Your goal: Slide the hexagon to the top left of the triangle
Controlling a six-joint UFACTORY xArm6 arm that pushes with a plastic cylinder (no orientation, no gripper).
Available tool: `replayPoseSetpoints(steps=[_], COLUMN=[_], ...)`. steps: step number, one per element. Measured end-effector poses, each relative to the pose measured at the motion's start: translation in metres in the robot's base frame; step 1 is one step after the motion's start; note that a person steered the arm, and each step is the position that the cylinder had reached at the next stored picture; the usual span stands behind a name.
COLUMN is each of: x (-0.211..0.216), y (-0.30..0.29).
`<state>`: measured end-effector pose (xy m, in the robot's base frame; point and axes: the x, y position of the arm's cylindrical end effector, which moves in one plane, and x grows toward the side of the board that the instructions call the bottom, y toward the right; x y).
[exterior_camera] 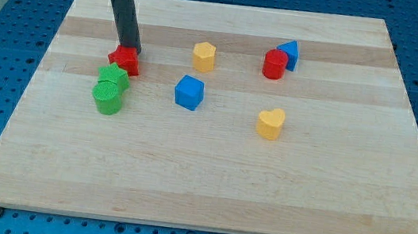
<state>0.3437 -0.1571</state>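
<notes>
The yellow hexagon (pixel 204 56) lies on the wooden board (pixel 209 181), above the middle. The blue triangle (pixel 289 53) lies to its right, touching a red cylinder (pixel 275 63) on that block's upper right. My tip (pixel 132 49) is at the view's left, right against the top edge of a red block (pixel 125 59) whose shape I cannot make out. The tip is well to the left of the hexagon and far from the triangle.
A green star-like block (pixel 113 76) and a green cylinder (pixel 106 98) sit close together just below the red block. A blue cube (pixel 190 92) lies below the hexagon. A yellow heart (pixel 270 123) lies right of centre.
</notes>
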Motion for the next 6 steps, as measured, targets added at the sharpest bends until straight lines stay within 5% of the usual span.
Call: replayPoseSetpoints(steps=[4,6], x=[0.031,-0.008], y=[0.063,0.149])
